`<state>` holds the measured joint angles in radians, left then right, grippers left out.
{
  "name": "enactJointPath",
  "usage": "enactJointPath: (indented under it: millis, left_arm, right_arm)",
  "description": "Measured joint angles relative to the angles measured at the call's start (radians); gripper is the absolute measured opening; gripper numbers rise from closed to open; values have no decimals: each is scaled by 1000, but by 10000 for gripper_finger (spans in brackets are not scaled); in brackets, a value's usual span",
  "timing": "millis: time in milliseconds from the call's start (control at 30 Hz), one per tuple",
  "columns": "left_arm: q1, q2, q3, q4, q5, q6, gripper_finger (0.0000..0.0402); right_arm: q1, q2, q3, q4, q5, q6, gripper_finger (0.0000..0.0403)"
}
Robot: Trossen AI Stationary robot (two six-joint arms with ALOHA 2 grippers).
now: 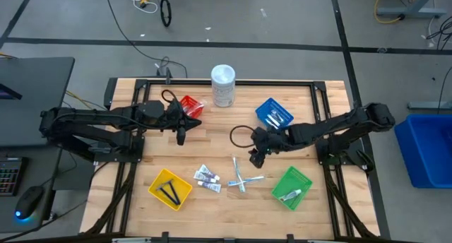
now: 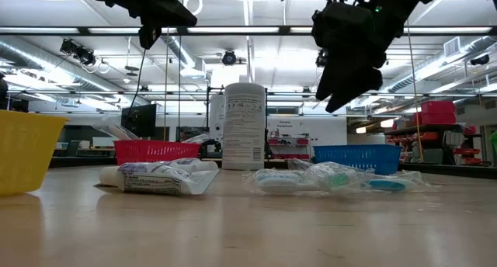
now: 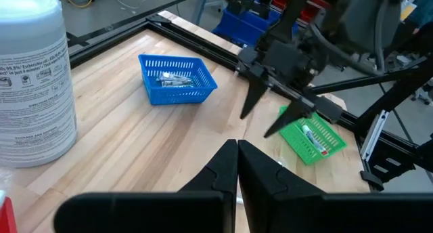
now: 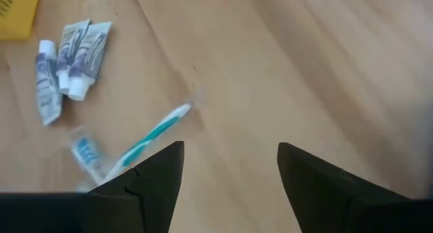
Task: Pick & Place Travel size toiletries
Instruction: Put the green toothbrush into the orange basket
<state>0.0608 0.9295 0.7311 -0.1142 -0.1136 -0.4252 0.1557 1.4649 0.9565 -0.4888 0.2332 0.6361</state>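
Meanwhile, Both Arms Hang Above the Table

Loose on the wooden table (image 1: 134, 200) lie small white tubes with blue print (image 1: 207, 178) and, just beside them, wrapped toothbrushes with teal handles (image 1: 241, 179). The right gripper (image 1: 255, 158) hangs above the boards near the toothbrushes, fingers spread wide, holding nothing. The left gripper (image 1: 180, 138) hovers beside the red plastic basket (image 1: 191, 105), fingers pressed together, empty. More items sit in the blue basket (image 1: 273, 114), green basket (image 1: 292, 187) and yellow basket (image 1: 169, 188).

A tall white cylindrical plastic container (image 1: 223, 85) is stood at the far edge of the wooden slatted table (image 1: 212, 140). Four small plastic baskets are set out: red (image 1: 191, 106), blue (image 1: 274, 114), yellow (image 1: 169, 188), green (image 1: 292, 187).
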Motion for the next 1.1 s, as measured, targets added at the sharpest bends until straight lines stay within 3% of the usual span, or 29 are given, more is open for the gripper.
enactJointPath:
  millis: [133,300,533,800,1100]
  left_arm:
    - [0,0,0,0,0,0,18]
    - [0,0,0,-2,0,10,18]
    - [0,0,0,-1,1,22,18]
    - [0,0,0,-2,1,22,18]
    - [-2,0,0,-1,1,22,18]
  right_arm:
    - [25,27,0,1,0,134,257]
    - [77,65,0,42,-3,113,268]
    - [143,99,0,203,-9,-43,272]
    - [186,102,0,218,-127,-452,246]
    - [186,112,-57,286,-184,-506,218]
